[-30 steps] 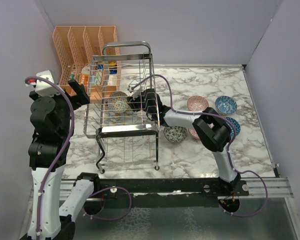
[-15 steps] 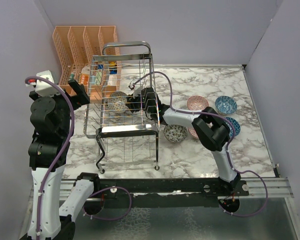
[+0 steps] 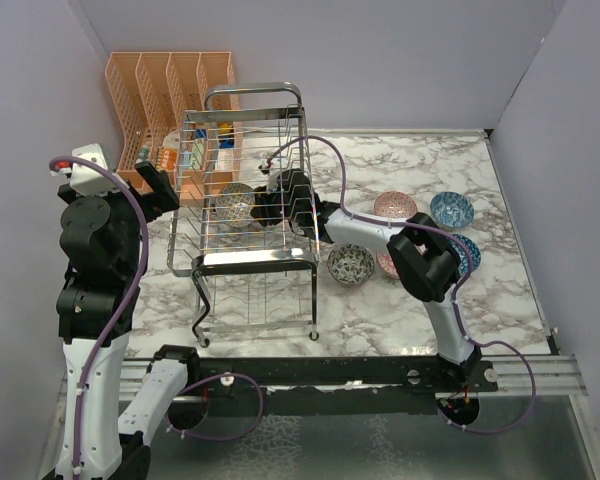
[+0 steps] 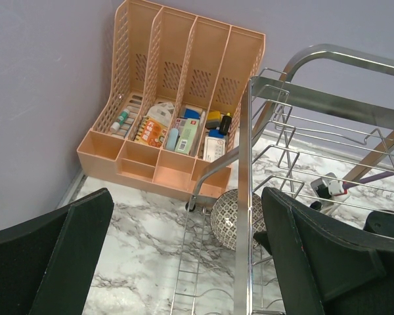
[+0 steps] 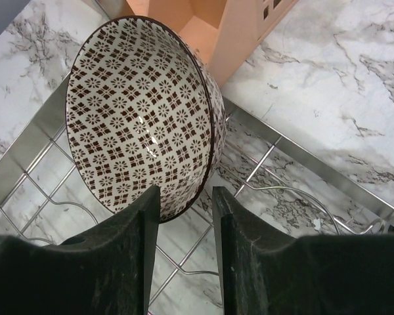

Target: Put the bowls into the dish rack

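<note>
The chrome wire dish rack [image 3: 252, 92] stands at the left middle of the table. A bowl with a brown-and-white patterned inside [image 3: 236, 205] stands tilted on its edge inside it, and shows in the right wrist view [image 5: 138, 111] and the left wrist view [image 4: 226, 220]. My right gripper [image 3: 267, 205] reaches into the rack. Its jaws [image 5: 186, 193] stand a little apart, straddling the bowl's lower rim without pinching it. My left gripper [image 3: 160, 185] hovers wide open and empty left of the rack [image 4: 184, 216]. A pink bowl [image 3: 394, 206], a blue bowl [image 3: 451, 210] and a black-and-white bowl [image 3: 351, 264] sit on the table to the right.
An orange slotted organizer [image 3: 165, 90] with small items stands behind the rack against the back left wall, and shows in the left wrist view [image 4: 177, 85]. A second blue bowl [image 3: 467, 250] and a pink-red bowl [image 3: 388, 265] are partly hidden by my right arm. Walls close in on three sides.
My right gripper has sunk slightly lower inside the rack by the patterned bowl. The left arm has barely moved.
</note>
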### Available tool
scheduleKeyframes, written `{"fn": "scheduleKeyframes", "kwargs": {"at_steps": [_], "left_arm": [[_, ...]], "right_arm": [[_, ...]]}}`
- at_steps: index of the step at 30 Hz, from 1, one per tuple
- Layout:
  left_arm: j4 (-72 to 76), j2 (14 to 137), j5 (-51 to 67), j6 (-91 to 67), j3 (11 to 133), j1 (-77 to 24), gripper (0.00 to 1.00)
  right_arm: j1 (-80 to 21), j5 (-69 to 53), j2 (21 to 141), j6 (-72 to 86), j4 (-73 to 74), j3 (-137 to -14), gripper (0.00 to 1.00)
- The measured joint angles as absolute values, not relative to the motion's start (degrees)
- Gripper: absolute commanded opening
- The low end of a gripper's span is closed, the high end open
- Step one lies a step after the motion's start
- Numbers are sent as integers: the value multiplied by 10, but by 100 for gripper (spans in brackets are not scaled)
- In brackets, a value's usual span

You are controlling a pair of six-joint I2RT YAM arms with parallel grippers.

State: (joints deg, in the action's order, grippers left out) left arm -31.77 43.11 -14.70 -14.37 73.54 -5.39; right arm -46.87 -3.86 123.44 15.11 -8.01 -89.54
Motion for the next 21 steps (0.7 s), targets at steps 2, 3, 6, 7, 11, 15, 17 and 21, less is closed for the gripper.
{"fn": "scheduleKeyframes", "kwargs": {"at_steps": [2,3,6,7,11,15,17,21], "left_arm": [[-318,430,-147,-144,735,-54,99],[-318,430,-147,-144,735,-54,99],[-318,429,-148,-144,735,-54,99],[-318,429,-149,-144,735,-54,99],[-318,428,-150,-144,735,-54,99],[-318,428,-151,-144,734,-54,99],[-318,428,-151,-144,733,-54,99],[-318,428,-151,-144,733,-54,99]], "right_arm": [[-469,-39,1234,155,-72,-898,36],[-469,-39,1234,158,-68,-899,36],[-469,-39,1234,163,-67,-900,36],[-469,-39,1234,164,-66,-900,35],[-469,-39,1235,168,-63,-905,31],[-468,-39,1238,172,-63,-912,26],[-467,-38,1240,173,-63,-912,19],[-465,-35,1245,173,-65,-913,14]]}}
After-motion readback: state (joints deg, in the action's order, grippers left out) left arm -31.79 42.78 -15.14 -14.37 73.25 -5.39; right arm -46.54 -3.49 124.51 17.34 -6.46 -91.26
